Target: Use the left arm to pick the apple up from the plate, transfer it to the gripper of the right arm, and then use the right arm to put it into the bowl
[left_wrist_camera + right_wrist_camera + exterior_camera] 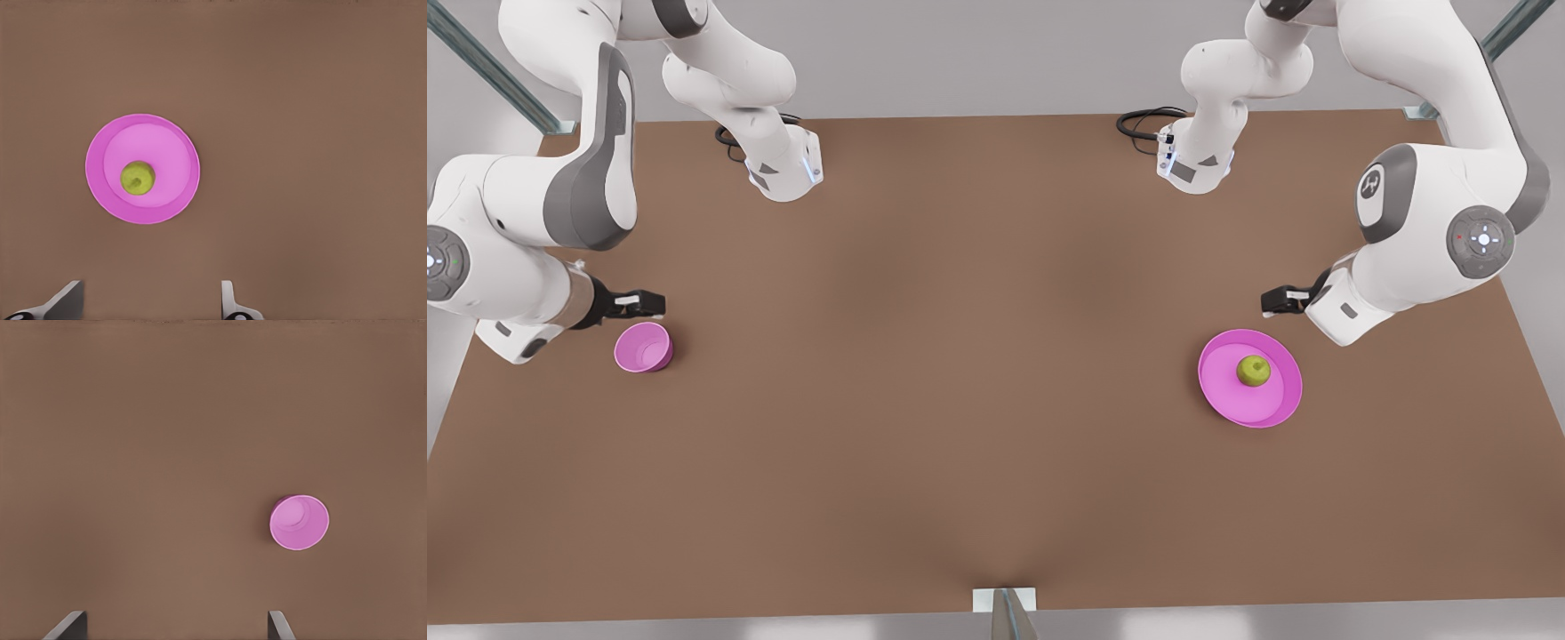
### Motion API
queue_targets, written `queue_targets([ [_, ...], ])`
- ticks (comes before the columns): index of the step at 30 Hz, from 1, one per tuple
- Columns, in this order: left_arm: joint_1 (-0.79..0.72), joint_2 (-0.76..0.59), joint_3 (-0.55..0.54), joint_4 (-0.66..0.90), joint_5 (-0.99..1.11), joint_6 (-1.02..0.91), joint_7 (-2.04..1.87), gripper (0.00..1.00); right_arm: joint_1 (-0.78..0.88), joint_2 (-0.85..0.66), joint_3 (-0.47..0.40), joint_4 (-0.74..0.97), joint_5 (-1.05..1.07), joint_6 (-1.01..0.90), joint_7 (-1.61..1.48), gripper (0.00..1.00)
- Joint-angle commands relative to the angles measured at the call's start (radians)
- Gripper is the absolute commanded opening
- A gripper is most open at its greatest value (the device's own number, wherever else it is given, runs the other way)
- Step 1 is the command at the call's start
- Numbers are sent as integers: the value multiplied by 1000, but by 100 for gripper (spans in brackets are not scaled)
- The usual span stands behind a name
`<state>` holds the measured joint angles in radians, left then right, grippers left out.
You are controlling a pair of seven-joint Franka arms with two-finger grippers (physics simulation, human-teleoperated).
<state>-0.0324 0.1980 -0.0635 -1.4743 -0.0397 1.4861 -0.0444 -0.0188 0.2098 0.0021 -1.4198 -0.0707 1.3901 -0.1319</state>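
The yellow-green apple [1254, 371] rests on the pink plate [1232, 396] at the front view's right. Just behind the plate and high above the table hangs my left gripper [1270, 301], on a white boxy hand. Its fingers [67, 301] stand wide apart and hold nothing, with the apple [137, 178] and plate [177, 143] below and ahead of them. At the front view's left, the small deep pink bowl [643, 347] stands empty. My right gripper [651, 305], black behind a silver wrist ring, hovers just behind the bowl [299, 522]. It is open and empty, fingers [70, 623] spread.
The brown table [960, 356] spreads wide and bare between bowl and plate. Both arm bases [783, 169] stand at the far edge with black cables. A small metal bracket [1005, 604] sits at the middle of the near edge.
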Motion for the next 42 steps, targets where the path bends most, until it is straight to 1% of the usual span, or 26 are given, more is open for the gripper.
queue_targets([
  [1,0,-2,1,0,3,17,17,100,-4,-1,1,-1,3,30,-48,100],
  [2,0,0,-1,0,4,19,17,100,-9,-4,1,-4,5,35,-48,100],
  [3,2,46,1,12,9,26,17,100,-9,-3,1,4,3,33,-48,100],
  [4,5,147,1,71,9,49,20,100,-21,2,-4,19,2,27,-57,100],
  [5,8,285,1,170,7,86,21,100,-46,5,-4,21,2,26,-66,100],
  [6,16,363,1,212,10,151,37,100,-41,6,-4,21,2,26,-64,100],
  [8,69,443,1,203,7,287,112,100,-38,6,-1,21,2,26,-64,100],
  [9,72,451,4,160,14,361,140,100,-38,6,1,21,5,26,-61,100],
  [10,72,425,5,32,12,526,141,100,-36,6,3,21,5,26,-58,100],
  [11,83,423,5,-11,11,579,170,100,-41,6,3,21,6,26,-58,100],
  [13,88,377,13,-161,11,721,181,100,-39,8,3,21,5,26,-58,100],
  [15,86,307,44,-305,11,812,181,100,-36,6,3,19,3,23,-60,100],
  [16,88,273,62,-337,11,812,181,100,-36,6,3,19,3,23,-60,100],
  [18,86,265,65,-366,11,816,179,100,-35,8,4,16,3,23,-60,100],
  [20,85,268,65,-439,9,931,179,100,-36,11,4,16,3,24,-61,100],
  [33,86,305,65,-543,7,962,176,100,-36,23,3,16,2,29,-64,100],
  [34,86,305,65,-575,7,1022,176,100,-38,25,4,15,2,30,-64,100],
  [35,86,305,65,-580,7,1039,176,100,-38,31,4,19,2,32,-64,100],
  [42,86,308,65,-630,7,1102,172,100,-35,48,4,24,2,35,-63,100],
])
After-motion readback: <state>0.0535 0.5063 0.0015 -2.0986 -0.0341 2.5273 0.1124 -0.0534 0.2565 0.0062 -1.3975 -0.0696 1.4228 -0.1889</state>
